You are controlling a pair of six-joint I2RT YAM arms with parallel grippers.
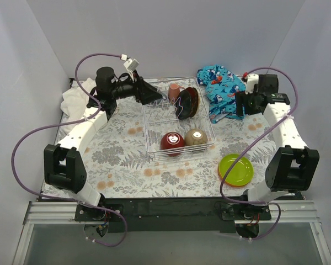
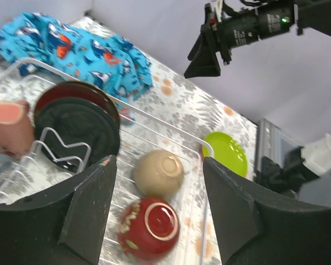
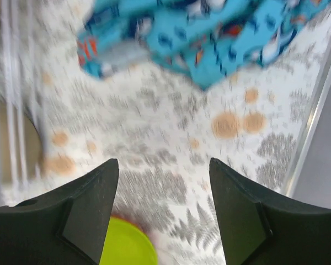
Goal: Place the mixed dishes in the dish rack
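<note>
The wire dish rack (image 1: 149,128) stands mid-table. In it are a red bowl (image 1: 171,141) and a beige bowl (image 1: 195,137), both upside down, a pink mug (image 1: 174,91) and dark plates (image 1: 187,102) upright in the prongs. The left wrist view shows the red bowl (image 2: 149,228), beige bowl (image 2: 158,173), mug (image 2: 10,128) and plates (image 2: 77,124). A lime plate (image 1: 235,169) lies on the table right of the rack. My left gripper (image 1: 154,95) is open and empty above the rack's back left. My right gripper (image 1: 238,105) is open and empty, above the table with the lime plate (image 3: 127,245) at its lower edge.
The blue shark-print cloth (image 1: 220,88) lies at the back right, behind my right gripper. A white towel (image 1: 77,99) is bunched at the back left. White walls close in the table on three sides.
</note>
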